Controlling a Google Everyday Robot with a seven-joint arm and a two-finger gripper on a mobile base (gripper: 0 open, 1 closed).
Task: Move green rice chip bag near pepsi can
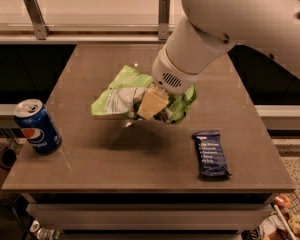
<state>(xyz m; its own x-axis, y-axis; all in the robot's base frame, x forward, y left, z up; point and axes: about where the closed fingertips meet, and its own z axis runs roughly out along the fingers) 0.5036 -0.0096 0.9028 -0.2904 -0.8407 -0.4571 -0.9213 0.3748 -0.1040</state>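
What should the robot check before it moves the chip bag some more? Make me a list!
1. Bag gripped: ok. The gripper is shut on the green rice chip bag.
2. Bag lifted: ok. It hangs above the table, with its shadow beneath.
3. Pepsi can standing: ok. It is upright near the table corner on the picture's left.
4. Way to the can: ok. The blue wrapper lies on the bag's other side.
5. Bag near the can: not ok. They are well apart.
6. Grip firm enough for the trip: cannot tell.
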